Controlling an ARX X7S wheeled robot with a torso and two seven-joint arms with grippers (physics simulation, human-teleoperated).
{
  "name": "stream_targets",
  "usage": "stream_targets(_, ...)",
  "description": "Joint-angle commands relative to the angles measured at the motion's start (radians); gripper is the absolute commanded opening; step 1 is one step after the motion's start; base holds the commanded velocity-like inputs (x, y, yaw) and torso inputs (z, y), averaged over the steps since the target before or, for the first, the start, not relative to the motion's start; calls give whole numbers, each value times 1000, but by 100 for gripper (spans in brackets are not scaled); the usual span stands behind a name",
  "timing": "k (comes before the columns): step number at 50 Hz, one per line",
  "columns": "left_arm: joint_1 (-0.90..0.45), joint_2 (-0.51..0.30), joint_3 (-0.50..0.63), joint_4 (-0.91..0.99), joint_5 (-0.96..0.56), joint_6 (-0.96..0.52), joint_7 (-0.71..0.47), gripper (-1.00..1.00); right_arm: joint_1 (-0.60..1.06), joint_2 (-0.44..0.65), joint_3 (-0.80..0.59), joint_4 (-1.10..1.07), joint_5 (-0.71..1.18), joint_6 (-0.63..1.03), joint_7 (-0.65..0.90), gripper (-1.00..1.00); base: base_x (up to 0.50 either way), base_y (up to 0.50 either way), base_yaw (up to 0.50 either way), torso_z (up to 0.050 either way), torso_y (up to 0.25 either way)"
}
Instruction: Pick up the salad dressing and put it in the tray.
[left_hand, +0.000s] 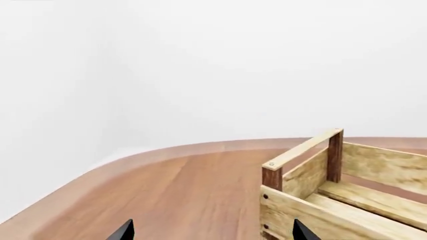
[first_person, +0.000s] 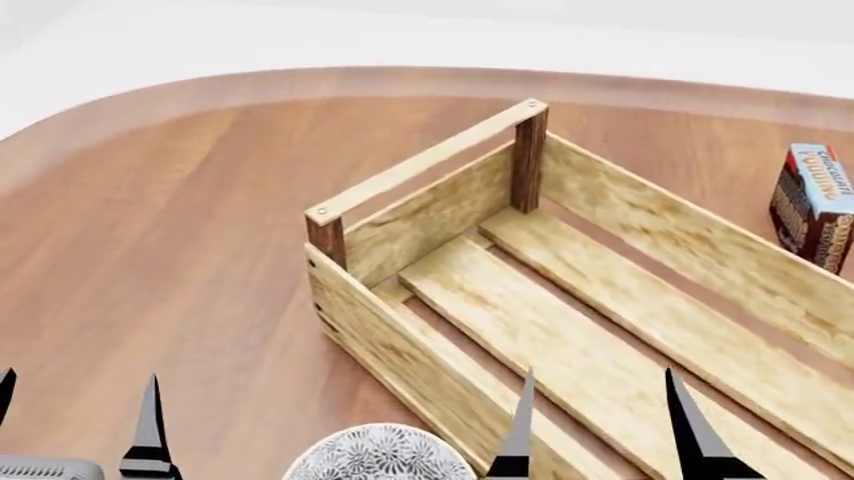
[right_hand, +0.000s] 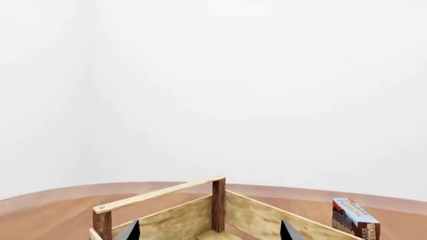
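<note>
The tray (first_person: 427, 210) is a large crate of light wooden slats with dark brown corner posts, standing on the wooden table; it holds nothing that shows. It also shows in the left wrist view (left_hand: 313, 175) and the right wrist view (right_hand: 180, 210). The salad dressing is out of view in all frames. My left gripper (first_person: 78, 420) is open and empty at the near left, beside the crate. My right gripper (first_person: 601, 420) is open and empty over the crate's near end. Only dark fingertips (left_hand: 123, 231) (right_hand: 130, 231) show in the wrist views.
A blue-and-brown pudding box (first_person: 814, 205) stands at the far right beyond the crate, also in the right wrist view (right_hand: 353, 217). A white patterned bowl (first_person: 380, 455) sits at the near edge, against the crate's near-left side. The table's curved edge (first_person: 200, 85) runs along the back.
</note>
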Motion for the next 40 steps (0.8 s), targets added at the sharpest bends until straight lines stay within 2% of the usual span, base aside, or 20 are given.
stream_targets(1,4,16,-17,-4,14,11,18,100,-8,-14,19,3,-10,-20,-28,100,0,0,500,0,0)
stream_targets(40,1,-3,-5,-2,-4,14,-4,100,-8,12,-7,1,-9,-31,-4,100,0,0,500,0,0)
